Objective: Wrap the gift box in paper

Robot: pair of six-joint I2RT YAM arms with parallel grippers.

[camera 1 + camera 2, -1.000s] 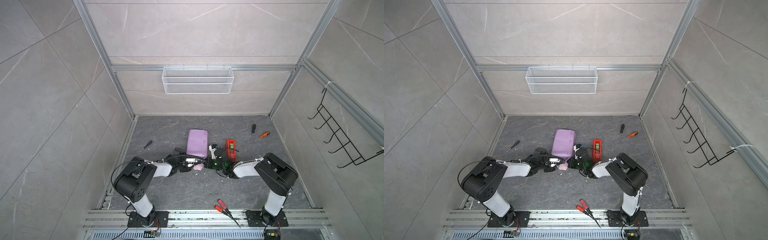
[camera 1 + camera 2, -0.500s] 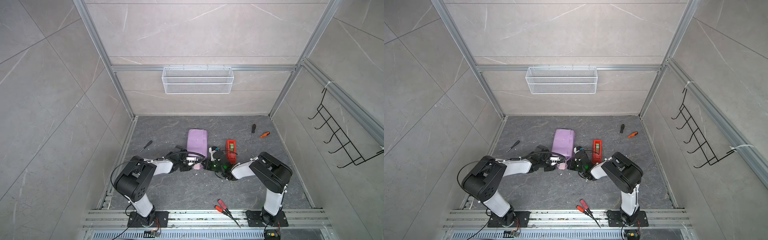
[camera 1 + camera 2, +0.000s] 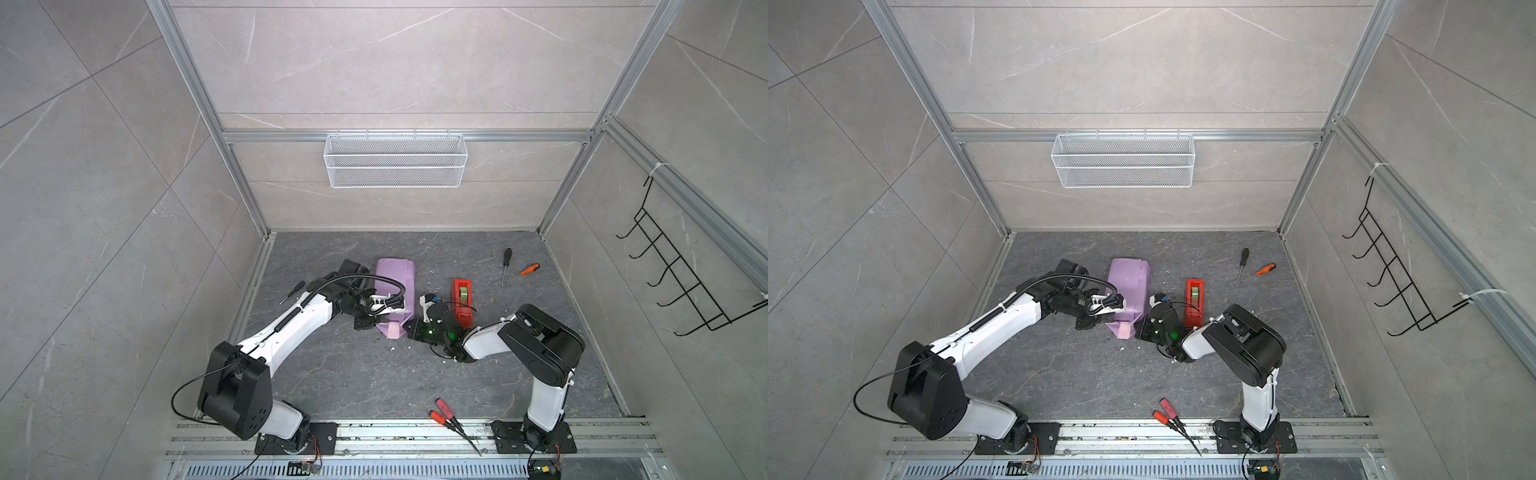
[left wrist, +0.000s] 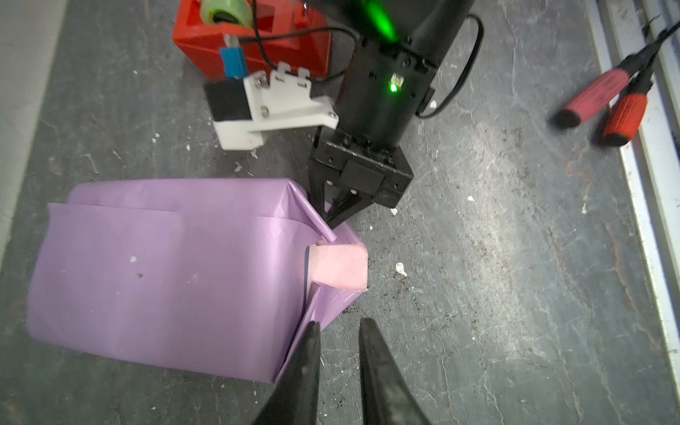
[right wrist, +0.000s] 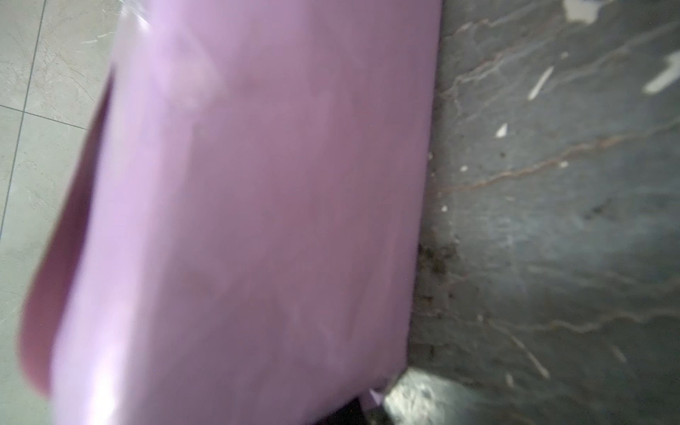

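- Nearest, two red-handled tools (image 3: 442,411) lie by the front rail (image 3: 374,432).
- The left gripper (image 4: 340,323) is raised well above the near left corner of the paper (image 3: 397,286). Its fingers are a narrow gap apart, with only floor (image 3: 374,374) between them, and hold nothing.
- The right gripper (image 4: 334,219) has its tips closed together against the fold at the near right corner. Whether paper is nipped between them cannot be told.
- The paper is wrapped into a lilac oblong, overlapped on top, with a pale pink flap (image 4: 338,266) across its near end.
- The gift box (image 4: 307,265) shows only as a thin dark-blue sliver beside that flap.
- The wrapped paper lies mid-floor between the grippers. Its long axis runs from the rail toward the back wall (image 3: 395,62), pink end nearest.
- A red tape dispenser (image 3: 462,297) stands just to its right.
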